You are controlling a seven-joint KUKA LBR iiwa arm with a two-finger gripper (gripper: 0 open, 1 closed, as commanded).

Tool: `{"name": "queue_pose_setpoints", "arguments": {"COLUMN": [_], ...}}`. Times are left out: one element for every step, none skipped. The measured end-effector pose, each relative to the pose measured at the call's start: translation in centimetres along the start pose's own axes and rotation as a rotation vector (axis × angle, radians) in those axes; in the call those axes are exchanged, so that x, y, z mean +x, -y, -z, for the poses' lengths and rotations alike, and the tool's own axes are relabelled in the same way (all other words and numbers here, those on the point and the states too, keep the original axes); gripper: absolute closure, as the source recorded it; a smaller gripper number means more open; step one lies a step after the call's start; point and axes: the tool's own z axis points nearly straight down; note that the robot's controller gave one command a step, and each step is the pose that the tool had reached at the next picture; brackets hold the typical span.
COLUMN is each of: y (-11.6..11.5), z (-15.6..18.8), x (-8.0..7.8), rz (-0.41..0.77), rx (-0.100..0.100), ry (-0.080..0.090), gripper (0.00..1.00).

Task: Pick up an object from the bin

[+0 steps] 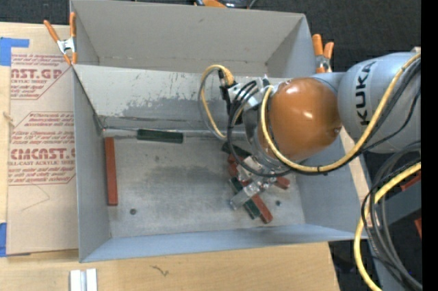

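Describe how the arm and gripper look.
The arm is silver-grey with rounded links and black KUKA lettering. A glossy orange dome cover sits at the wrist, with yellow cables looping round it. The gripper is small, of grey metal.

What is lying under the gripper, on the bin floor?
Under the gripper lies a small heap of red and dark green sticks, at the right of the bin floor. The gripper and its cables hide the heap's back part, so their number cannot be told.
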Motion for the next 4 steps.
{"name": "queue_pose_setpoints", "arguments": {"y": [0.0, 0.0, 0.0, -0.3], "z": [0.0, 0.0, 0.0, 19.9], "x": [0.0, 0.0, 0.0, 0.9], "rz": [0.0, 0.0, 0.0, -0.047], "rx": [0.0, 0.0, 0.0, 0.007], "ry": [0.0, 0.0, 0.0, -0.006], "gripper": [1.0, 1.0, 1.0, 1.0]}}
